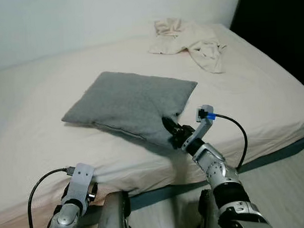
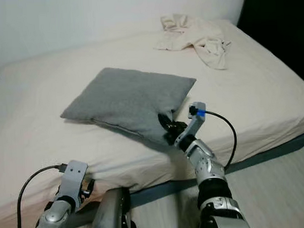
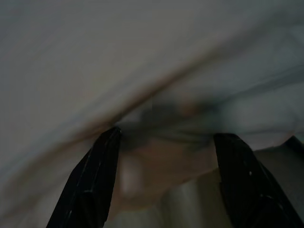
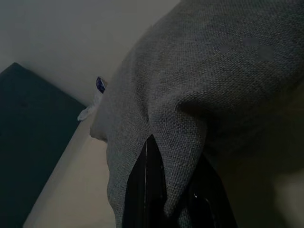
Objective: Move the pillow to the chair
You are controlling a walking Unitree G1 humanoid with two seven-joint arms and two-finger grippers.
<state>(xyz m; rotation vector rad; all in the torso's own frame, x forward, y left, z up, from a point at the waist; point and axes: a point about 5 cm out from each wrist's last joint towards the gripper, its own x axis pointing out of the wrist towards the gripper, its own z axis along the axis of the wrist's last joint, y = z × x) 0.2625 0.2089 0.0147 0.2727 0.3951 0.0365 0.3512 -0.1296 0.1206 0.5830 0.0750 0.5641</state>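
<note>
up front in the left eye view, a grey pillow, its near side held up, lies near the middle of a bed with a cream sheet, and a crumpled beige cloth sits well apart near the far corner. the right gripper has its jaws closed on the pillow's near corner, at the bed's front edge. the left gripper hangs low by the bed's front side. in the left wrist view, its jaws stand open, close to pale sheet fabric, blurred and dim. in the right wrist view, grey woven pillow cloth is pinched between the black fingers, with the bed beyond.
</note>
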